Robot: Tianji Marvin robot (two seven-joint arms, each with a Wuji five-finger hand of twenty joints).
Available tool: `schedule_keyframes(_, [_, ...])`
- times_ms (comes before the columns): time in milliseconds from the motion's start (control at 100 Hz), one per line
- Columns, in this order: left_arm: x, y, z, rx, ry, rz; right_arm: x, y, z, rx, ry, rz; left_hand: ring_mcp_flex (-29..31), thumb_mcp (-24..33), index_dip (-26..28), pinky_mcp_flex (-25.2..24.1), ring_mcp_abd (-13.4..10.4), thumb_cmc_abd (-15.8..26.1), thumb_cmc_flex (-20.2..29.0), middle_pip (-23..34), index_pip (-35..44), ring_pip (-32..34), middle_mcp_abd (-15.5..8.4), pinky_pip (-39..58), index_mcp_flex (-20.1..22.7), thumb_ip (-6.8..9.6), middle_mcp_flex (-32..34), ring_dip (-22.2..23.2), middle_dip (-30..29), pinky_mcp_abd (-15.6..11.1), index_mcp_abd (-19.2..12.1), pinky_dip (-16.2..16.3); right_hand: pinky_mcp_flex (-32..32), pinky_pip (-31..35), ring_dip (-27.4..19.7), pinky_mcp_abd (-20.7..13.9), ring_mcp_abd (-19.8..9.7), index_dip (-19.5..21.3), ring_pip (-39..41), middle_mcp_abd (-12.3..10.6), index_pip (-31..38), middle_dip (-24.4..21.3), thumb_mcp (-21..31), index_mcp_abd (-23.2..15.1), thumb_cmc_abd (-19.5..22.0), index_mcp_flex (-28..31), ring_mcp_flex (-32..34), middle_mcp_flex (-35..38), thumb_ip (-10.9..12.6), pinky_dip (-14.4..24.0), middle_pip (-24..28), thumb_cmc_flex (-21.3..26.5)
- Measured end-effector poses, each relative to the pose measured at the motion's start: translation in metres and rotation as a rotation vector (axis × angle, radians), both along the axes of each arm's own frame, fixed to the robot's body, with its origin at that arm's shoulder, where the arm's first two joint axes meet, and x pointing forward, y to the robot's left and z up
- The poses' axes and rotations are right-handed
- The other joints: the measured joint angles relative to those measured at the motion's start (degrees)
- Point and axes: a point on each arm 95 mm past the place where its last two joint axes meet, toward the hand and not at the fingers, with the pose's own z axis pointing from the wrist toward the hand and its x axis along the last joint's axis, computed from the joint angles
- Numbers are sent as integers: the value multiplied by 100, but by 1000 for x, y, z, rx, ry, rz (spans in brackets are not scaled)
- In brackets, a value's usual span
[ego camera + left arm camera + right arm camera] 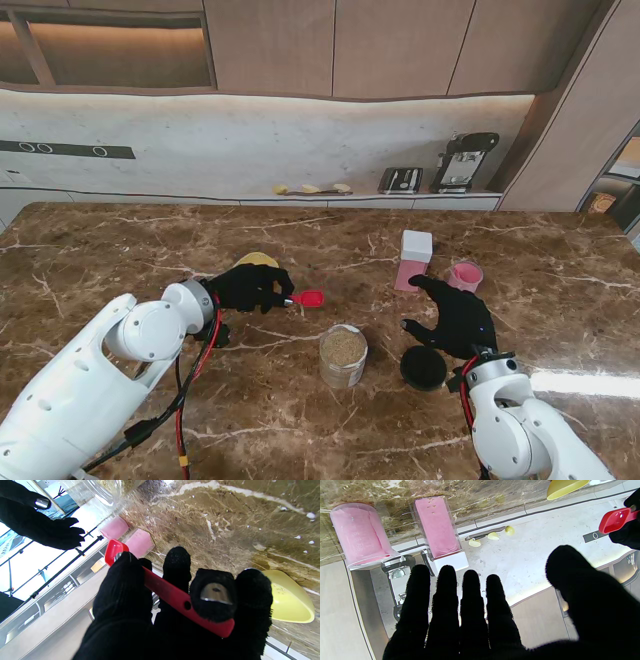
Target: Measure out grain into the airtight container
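Left hand (247,287) pinching a red scoop (309,298) by its handle, beside the yellow bowl (257,260). Right hand (455,315) spread, holding nothing, above the black lid (423,367); grain jar (343,355) mid-worktop.

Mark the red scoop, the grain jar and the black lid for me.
red scoop (309,298), stand view, on its bowl.
grain jar (343,347), stand view, on the grain at its open mouth.
black lid (423,368), stand view, on its top face.
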Motion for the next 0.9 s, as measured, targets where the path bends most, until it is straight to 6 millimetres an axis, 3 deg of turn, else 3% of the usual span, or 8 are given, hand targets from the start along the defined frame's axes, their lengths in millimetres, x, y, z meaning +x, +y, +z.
schedule_keyframes(210, [-9,3,-2,-10,-9,-5,0,0,-1,-8,12,2,12,65,-735,103,74,0,7,244,329,147,-4,0,-3,123,329,2,29,2,306,13,0,0,0,0,0,0,0,0,0,0,1,-2,4,0,2,0,0,0,0,-99])
schedule_keyframes(590, [-28,4,-13,-93,-37,106,4,1,5,38,-14,-10,28,130,-412,363,207,-190,4,370,386,507,-11,0,161,132,498,-152,89,63,370,13,7,4,0,-52,0,0,6,0,0,0,52,-3,4,0,12,6,0,0,0,-146])
schedule_keyframes(780, [-36,6,-20,-124,-14,122,8,-12,16,96,-56,-66,29,131,-401,364,222,-206,3,371,386,508,-11,0,166,132,498,-162,90,79,371,13,3,4,0,-141,-3,-1,4,0,0,0,53,-3,-7,0,12,3,1,0,0,-146])
schedule_keyframes(900, [-38,9,-21,-130,-18,121,10,-25,23,102,-108,-113,29,243,-401,370,279,-253,-1,385,386,510,-10,0,169,132,602,-173,90,126,445,13,-160,-10,0,-222,-111,-1,-75,-2,-12,0,55,16,-360,-116,-140,-249,1,-57,-52,-61])
